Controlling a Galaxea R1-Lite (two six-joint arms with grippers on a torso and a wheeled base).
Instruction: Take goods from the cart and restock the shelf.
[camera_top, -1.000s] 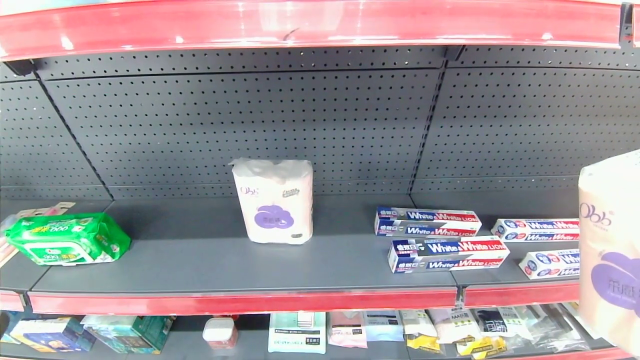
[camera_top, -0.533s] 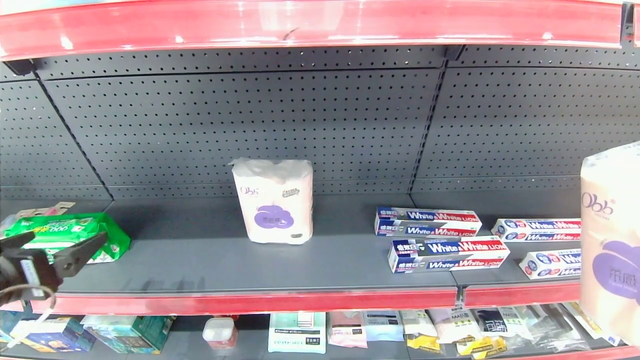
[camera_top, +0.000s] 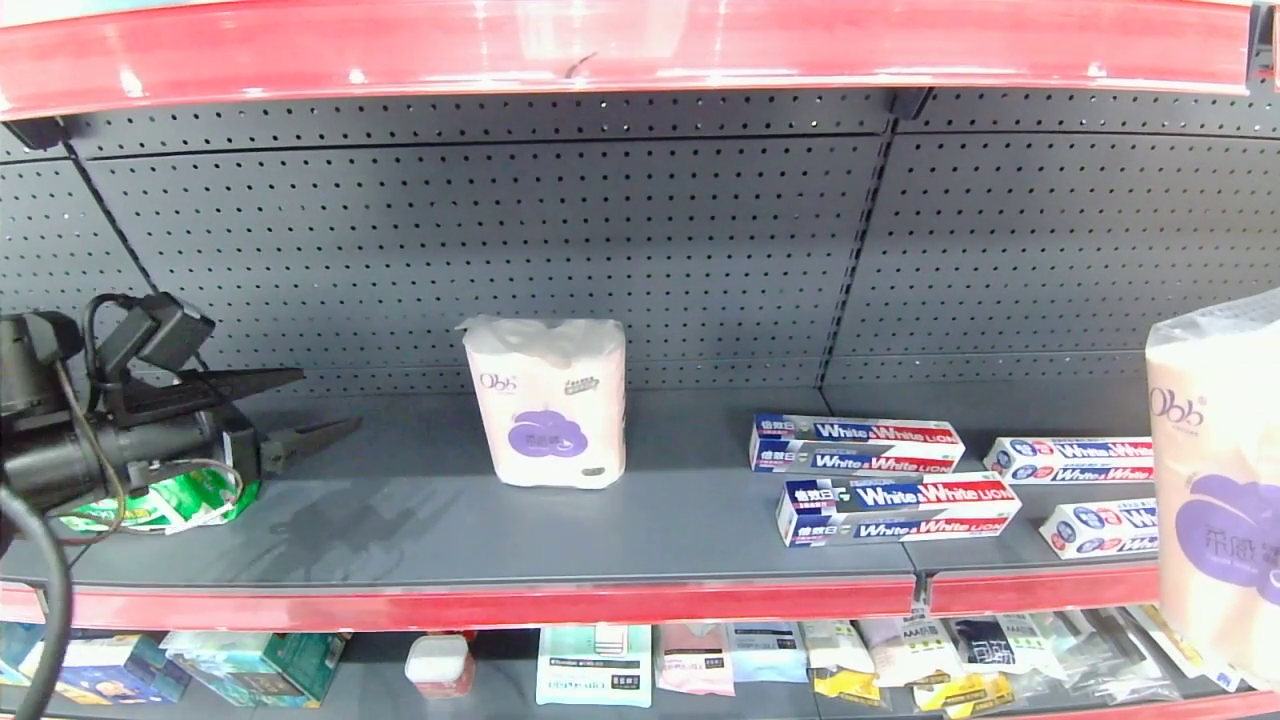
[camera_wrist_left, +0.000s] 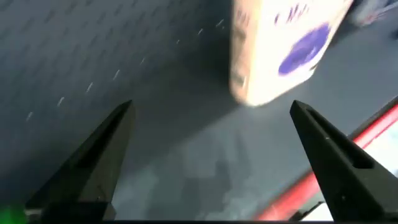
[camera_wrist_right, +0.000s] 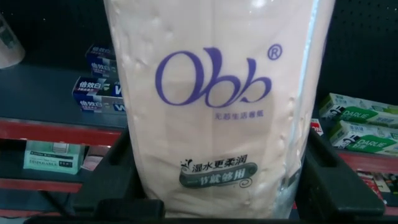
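A white toilet paper pack (camera_top: 547, 402) with a purple mark stands upright mid-shelf on the grey shelf board (camera_top: 400, 530). My left gripper (camera_top: 325, 402) hovers open and empty above the shelf's left part, in front of the green wipes, its tips pointing toward that pack. In the left wrist view its fingers (camera_wrist_left: 106, 155) spread wide, with the standing pack (camera_wrist_left: 280, 50) ahead. A second toilet paper pack (camera_top: 1215, 480) hangs in front of the shelf at the far right. My right gripper (camera_wrist_right: 217, 186) is shut on this pack (camera_wrist_right: 217, 106), one black finger (camera_wrist_right: 118, 168) on each side.
A green wipes pack (camera_top: 170, 500) lies on the shelf at the left, partly behind my left arm. Several toothpaste boxes (camera_top: 855, 443) lie flat on the right half. A red shelf edge (camera_top: 480, 605) runs along the front, and the lower shelf holds assorted packets (camera_top: 595, 665).
My left arm has moved in from the left and now reaches over the shelf in front of the wipes. The held pack at the right has shifted slightly left.
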